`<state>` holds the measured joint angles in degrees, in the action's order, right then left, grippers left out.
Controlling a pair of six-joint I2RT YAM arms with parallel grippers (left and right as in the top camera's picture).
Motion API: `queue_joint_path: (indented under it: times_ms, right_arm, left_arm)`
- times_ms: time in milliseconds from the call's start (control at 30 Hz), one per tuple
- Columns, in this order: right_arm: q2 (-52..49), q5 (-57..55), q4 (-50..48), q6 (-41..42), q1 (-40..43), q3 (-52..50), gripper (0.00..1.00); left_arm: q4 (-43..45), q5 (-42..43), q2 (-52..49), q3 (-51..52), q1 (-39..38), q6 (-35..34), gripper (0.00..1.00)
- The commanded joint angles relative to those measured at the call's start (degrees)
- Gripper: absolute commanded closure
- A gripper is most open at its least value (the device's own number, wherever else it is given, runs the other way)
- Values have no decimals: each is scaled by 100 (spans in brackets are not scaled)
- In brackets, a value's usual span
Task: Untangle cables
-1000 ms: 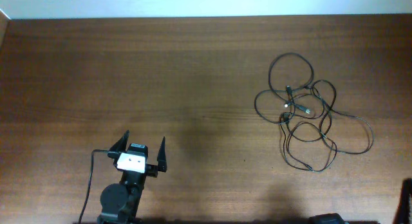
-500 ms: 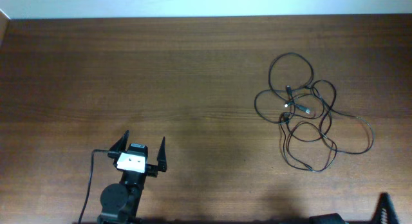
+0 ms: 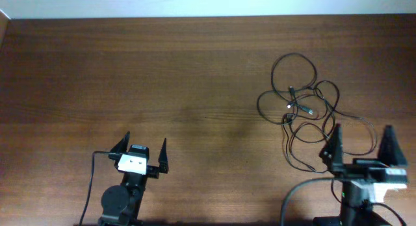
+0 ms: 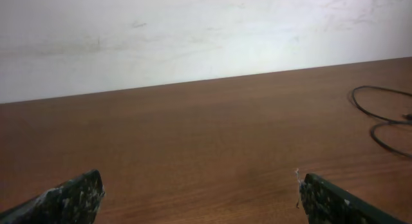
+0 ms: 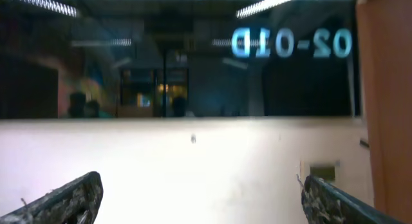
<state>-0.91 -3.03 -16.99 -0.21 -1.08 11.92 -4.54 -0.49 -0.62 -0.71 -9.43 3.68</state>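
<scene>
The cables point(image 3: 305, 109) are thin black cords lying in a loose tangle of loops on the brown table at the right, with small silvery plug ends near the middle of the tangle. A few loops also show at the right edge of the left wrist view point(image 4: 380, 114). My left gripper point(image 3: 143, 147) is open and empty near the front left, far from the cables. My right gripper point(image 3: 361, 138) is open and empty, held over the tangle's near loops. The right wrist view shows only a wall and a window, with the fingertips point(image 5: 71, 198) spread wide.
The wooden table point(image 3: 162, 76) ends at a pale wall along the back. Thick black arm cables point(image 3: 91, 187) run from each arm at the front edge.
My right arm has come up into view from the front right edge and now stands open at the near side of the tangle. The left arm and the cables have not moved.
</scene>
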Motion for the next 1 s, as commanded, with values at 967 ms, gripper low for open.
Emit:
queue_joint_path:
  times_ms: [967]
  right_arm:
    - [59,109,2153,-46,125,-1161,1]
  left_arm:
    - [-28,-39,33,17,-26,92,1]
